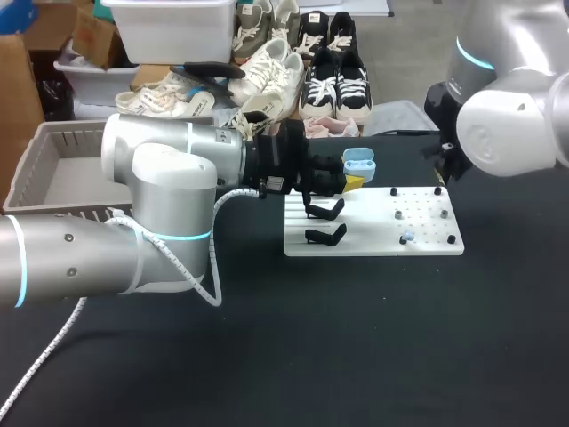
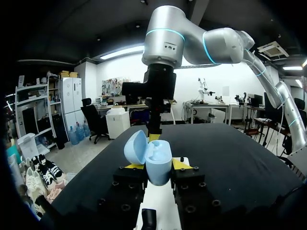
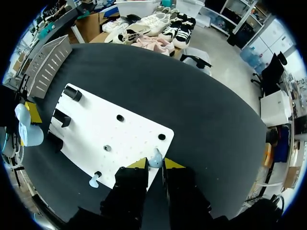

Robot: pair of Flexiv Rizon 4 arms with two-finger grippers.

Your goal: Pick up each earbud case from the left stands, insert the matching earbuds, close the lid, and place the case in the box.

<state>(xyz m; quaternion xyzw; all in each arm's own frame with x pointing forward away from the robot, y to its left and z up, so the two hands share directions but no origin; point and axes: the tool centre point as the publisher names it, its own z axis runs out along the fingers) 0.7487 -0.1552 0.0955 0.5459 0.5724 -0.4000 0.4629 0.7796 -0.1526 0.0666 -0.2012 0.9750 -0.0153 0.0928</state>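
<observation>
The left end effector (image 2: 158, 165) gripped the open earbud case (image 2: 152, 158) over the white board (image 1: 373, 236). Farther off, the right end effector (image 3: 154, 164) pinched an earbud (image 3: 155, 157). Seating it would likely need a straight descent into the matching socket, with the case held steady.

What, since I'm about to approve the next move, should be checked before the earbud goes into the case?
1. Case gripped by the left end effector, a yellow finger on each side: ok.
2. Lid open: ok.
3. Earbud held between the tips of the right end effector: ok.
4. Earbud lifted clear of the white board: ok.
5. Pockets inside the case free: cannot tell.
6. Second earbud lying on the board, apart from both end effectors: ok.
</observation>
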